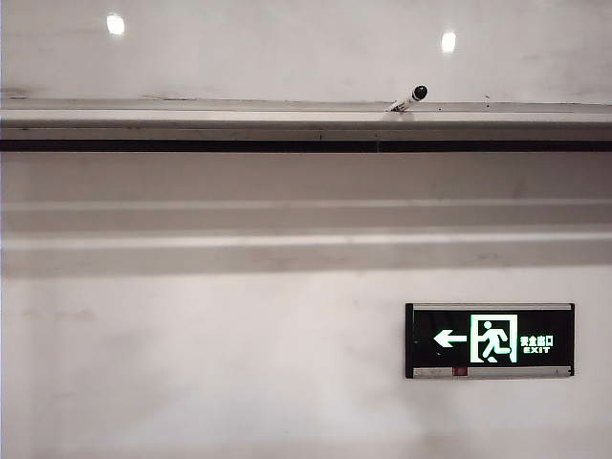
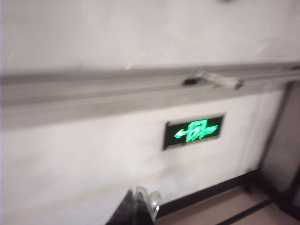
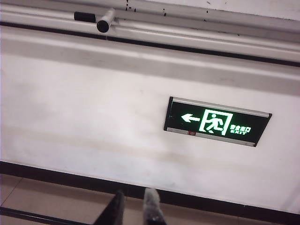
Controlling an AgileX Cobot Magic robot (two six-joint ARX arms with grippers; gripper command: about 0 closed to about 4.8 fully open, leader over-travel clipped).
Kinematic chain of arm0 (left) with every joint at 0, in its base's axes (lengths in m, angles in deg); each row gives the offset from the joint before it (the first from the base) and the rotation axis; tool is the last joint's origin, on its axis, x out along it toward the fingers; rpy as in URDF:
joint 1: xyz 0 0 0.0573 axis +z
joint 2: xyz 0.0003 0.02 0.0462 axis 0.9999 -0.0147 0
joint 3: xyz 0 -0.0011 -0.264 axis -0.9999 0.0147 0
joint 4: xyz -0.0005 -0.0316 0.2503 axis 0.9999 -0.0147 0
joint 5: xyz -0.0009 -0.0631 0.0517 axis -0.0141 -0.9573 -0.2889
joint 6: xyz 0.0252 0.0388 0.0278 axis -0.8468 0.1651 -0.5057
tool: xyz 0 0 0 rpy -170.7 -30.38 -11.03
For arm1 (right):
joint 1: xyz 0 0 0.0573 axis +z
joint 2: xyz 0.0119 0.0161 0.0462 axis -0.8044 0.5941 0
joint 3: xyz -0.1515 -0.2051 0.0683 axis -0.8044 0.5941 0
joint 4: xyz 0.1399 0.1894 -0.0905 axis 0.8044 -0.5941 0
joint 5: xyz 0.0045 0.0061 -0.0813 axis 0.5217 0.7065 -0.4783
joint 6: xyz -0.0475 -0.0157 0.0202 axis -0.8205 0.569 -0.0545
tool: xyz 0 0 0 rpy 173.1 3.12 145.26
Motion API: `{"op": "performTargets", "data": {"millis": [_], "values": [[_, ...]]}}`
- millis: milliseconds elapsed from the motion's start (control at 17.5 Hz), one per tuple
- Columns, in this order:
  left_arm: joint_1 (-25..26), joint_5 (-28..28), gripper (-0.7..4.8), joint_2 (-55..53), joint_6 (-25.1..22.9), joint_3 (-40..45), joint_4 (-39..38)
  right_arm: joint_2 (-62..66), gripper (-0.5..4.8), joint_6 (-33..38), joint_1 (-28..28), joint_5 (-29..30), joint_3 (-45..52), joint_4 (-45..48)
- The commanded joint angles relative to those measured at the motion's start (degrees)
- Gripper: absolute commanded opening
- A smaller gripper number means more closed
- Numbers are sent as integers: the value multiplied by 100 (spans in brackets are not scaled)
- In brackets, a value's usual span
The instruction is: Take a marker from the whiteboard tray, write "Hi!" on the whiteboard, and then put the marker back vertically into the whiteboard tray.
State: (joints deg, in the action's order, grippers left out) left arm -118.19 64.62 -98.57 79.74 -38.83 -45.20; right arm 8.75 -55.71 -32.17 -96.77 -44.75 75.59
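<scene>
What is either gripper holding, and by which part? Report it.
Nothing is held. The marker lies on the whiteboard tray; the left gripper and right gripper hang empty below.

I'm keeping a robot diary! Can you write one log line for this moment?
marker: on whiteboard tray, tilted | whiteboard: no writing seen | left gripper: low, holds nothing | right gripper: low, slightly open, holds nothing

left end effector (image 2: 139, 202) empty, right end effector (image 3: 133, 206) slightly parted

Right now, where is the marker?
The marker lies tilted on the whiteboard tray, right of centre in the exterior view, above the green exit sign.
</scene>
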Motion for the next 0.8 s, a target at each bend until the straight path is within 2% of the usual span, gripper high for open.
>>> {"op": "performTargets", "data": {"millis": [57,172,343,458,515,687,801], "values": [[-4,63,-7,129,48,428,267,-11,63,15,4,-7,-24,48],[-4,-278,-7,129,63,667,461,-11,63,15,4,-7,-24,48],[-4,-321,-7,129,363,1091,1187,-13,64,15,4,-7,-24,48],[-4,-498,-7,127,363,1279,1338,-13,63,15,4,-7,-24,48],[-4,-496,-7,127,363,1314,1331,-13,63,15,4,-7,-24,48],[72,17,-7,236,273,1394,1373,-13,63,15,4,-7,-24,48],[485,-61,-7,538,197,1694,1593,-13,64,15,4,-4,-24,39]]}}
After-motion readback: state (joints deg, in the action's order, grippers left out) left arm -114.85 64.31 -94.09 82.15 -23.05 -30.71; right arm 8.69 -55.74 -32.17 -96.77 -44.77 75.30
